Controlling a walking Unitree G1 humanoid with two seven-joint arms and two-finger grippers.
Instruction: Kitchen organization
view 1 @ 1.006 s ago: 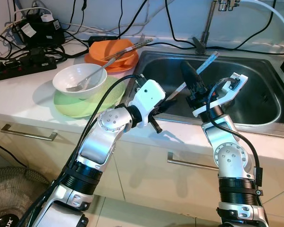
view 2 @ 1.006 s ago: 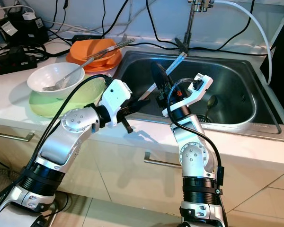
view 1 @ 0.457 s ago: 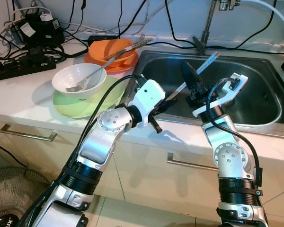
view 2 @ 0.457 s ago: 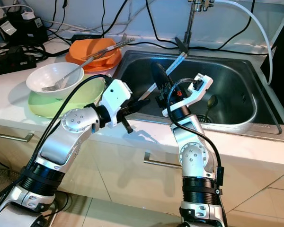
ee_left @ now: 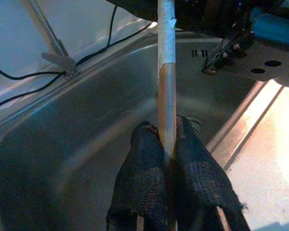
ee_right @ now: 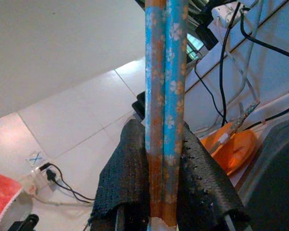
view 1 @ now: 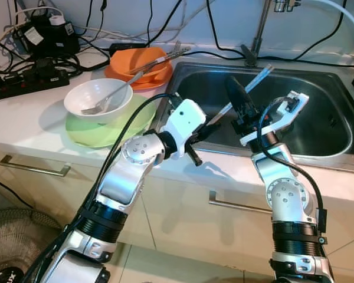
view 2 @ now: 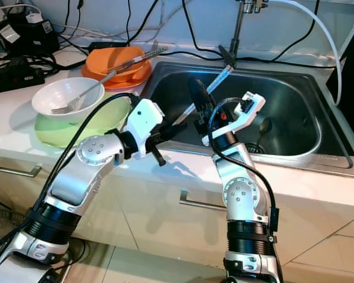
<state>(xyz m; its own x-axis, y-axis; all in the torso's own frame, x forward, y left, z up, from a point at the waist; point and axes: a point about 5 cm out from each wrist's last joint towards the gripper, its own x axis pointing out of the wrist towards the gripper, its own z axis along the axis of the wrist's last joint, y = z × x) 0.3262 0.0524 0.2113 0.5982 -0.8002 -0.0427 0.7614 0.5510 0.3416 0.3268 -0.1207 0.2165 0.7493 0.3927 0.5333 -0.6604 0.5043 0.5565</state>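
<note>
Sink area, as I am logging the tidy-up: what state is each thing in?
Chopsticks: a pair, held slanting over the sink by both grippers.
Left gripper: shut on chopsticks.
Right gripper: shut on chopsticks.
White bowl: upright on the green plate, fork inside.
Green plate: flat on the counter, under the bowl.
Orange dishes: stacked, utensils lying across.
Sink: no water running.

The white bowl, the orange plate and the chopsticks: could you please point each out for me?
white bowl (view 1: 98, 100): left eye view, on its inner wall.
orange plate (view 1: 123, 72): left eye view, on its front rim.
chopsticks (ee_right: 163, 96): right wrist view, mid-shaft above the fingers.
</note>
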